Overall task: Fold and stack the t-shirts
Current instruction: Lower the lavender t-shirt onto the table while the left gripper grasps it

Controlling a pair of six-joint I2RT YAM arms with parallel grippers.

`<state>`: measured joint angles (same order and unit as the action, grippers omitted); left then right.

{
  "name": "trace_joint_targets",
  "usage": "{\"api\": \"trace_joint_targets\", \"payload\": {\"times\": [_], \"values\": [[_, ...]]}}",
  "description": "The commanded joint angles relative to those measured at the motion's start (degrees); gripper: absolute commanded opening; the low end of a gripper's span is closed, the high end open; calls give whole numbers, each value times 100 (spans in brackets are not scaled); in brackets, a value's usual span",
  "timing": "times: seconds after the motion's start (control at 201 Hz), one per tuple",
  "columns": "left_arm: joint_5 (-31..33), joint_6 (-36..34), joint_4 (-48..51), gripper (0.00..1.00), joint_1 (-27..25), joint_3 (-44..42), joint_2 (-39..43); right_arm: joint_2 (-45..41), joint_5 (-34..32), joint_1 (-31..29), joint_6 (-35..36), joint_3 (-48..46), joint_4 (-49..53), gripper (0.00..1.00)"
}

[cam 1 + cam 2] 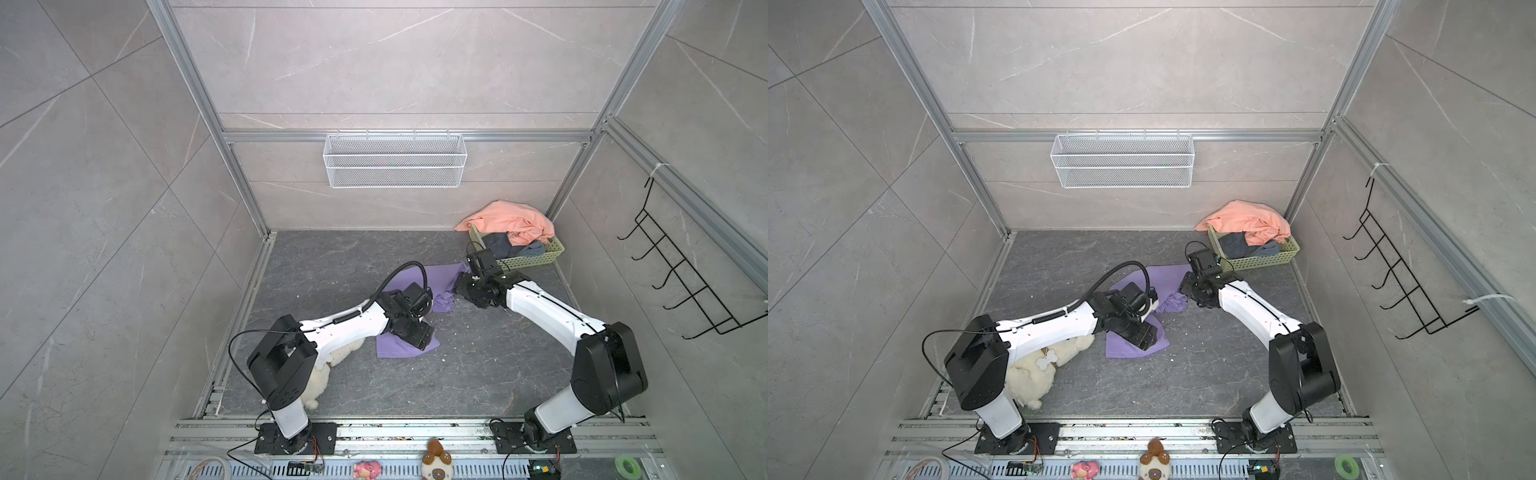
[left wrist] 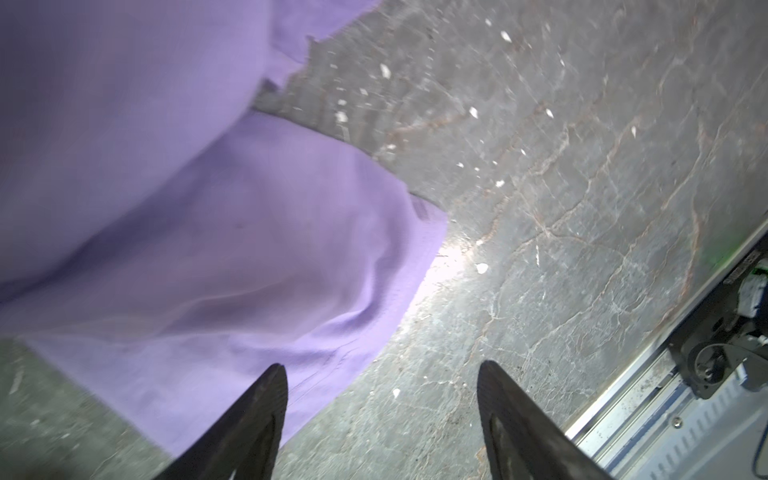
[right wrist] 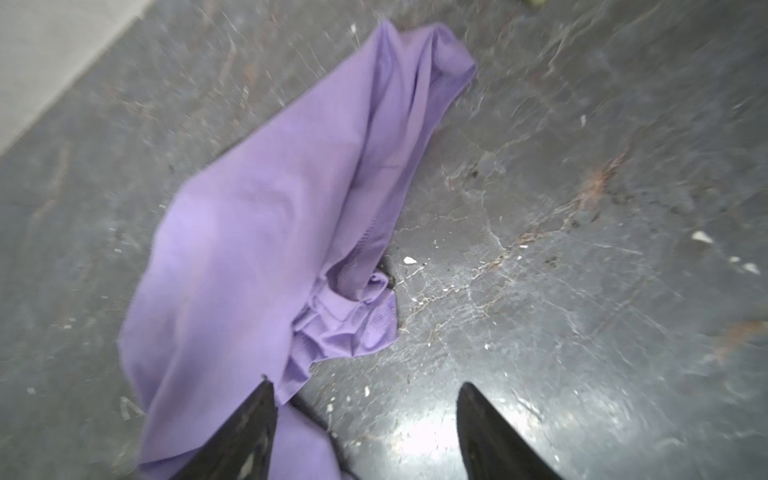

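Front rail: a small pink toy (image 1: 368,469), a brown-and-cream stuffed cat (image 1: 435,459) and a roll of green tape (image 1: 628,465) sit along it, nearest to me
Plush dog: fluffy and cream (image 1: 1034,376), lying on the dark marbled tabletop (image 1: 478,374) under the left arm, close to that arm's base
Lilac t-shirt: rumpled (image 1: 397,351) in the middle of the tabletop between the two arms; the near part lies fairly flat, the far part is bunched into ridges
Left gripper: low over the shirt's near corner (image 2: 381,365), jaws spread apart; one finger (image 2: 266,399) is over the cloth's edge and the other over bare stone
Right gripper: low at the shirt's far right end (image 3: 365,382), jaws also spread wide; one finger (image 3: 253,419) is at the cloth's edge and it grips nothing
Green basket: in the far right corner (image 1: 536,257); the salmon-orange t-shirt (image 1: 507,220) is heaped over its far rim and the slate-grey t-shirt (image 1: 500,245) is crumpled inside, beneath it
Right wall: a black hook rack (image 1: 681,282)
Back wall: a white wire basket (image 1: 395,166) hangs from the rail
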<state>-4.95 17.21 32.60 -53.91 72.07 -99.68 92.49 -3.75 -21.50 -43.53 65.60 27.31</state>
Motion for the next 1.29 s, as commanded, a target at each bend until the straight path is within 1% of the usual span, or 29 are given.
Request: {"api": "trace_joint_targets", "payload": {"times": [0.0, 0.085, 0.184, 0.284, 0.358, 0.478, 0.597, 0.657, 0.692, 0.707, 0.712, 0.727, 0.742, 0.856, 0.911, 0.966, 1.135, 1.18, 1.289], "values": [[337, 235, -113, 70, -256, 332, -373, 347, 94, 22, 286, -16, -147, 67], [551, 496, 18, 66, -443, 589, -763, 437, 293, 74, 482, 32, -94, 66], [698, 757, -52, 65, -614, 840, -1103, 454, 418, 186, 651, -71, -107, 66], [1212, 963, 119, 66, -774, 1221, -1490, 412, 853, 409, 657, -380, -355, 67], [1301, 1188, 409, 64, -764, 1497, -1827, 406, 1138, 521, 673, -543, -583, 66], [1413, 1469, 398, 50, -761, 1527, -2027, 487, 1283, 538, 835, -505, -579, 66], [1745, 1746, 585, 37, -755, 1529, -2040, 564, 1314, 541, 907, -513, -557, 66], [1899, 1898, 672, 25, -750, 1464, -2000, 591, 1381, 540, 916, -569, -647, 66], [1993, 2005, 707, 14, -755, 1409, -1946, 610, 1417, 541, 909, -587, -678, 66], [2037, 2056, 719, 8, -753, 1377, -1909, 631, 1425, 541, 908, -584, -683, 65], [2053, 2070, 727, 8, -753, 1374, -1899, 635, 1432, 541, 908, -584, -678, 66], [2097, 2120, 735, 3, -755, 1339, -1863, 655, 1442, 541, 900, -583, -683, 66], [2131, 2153, 744, 0, -754, 1313, -1814, 677, 1446, 535, 899, -575, -682, 65], [2392, 2302, 743, 0, -729, 1048, -1264, 803, 1587, 533, 810, -585, -809, 63], [2380, 2344, 649, 0, -670, 866, -909, 878, 1700, 528, 715, -626, -961, 62], [2243, 2418, 567, 0, -543, 705, -612, 971, 1741, 487, 648, -622, -1064, 60], [1696, 2585, 80, 0, -73, 232, 175, 1197, 1712, 232, 612, -608, -1317, 59], [1572, 2593, -5, 0, 31, 169, 317, 1244, 1604, 120, 658, -547, -1289, 59], [1471, 2581, -75, 0, 224, 105, 615, 1504, 1103, -113, 739, -209, -875, 59]]}}
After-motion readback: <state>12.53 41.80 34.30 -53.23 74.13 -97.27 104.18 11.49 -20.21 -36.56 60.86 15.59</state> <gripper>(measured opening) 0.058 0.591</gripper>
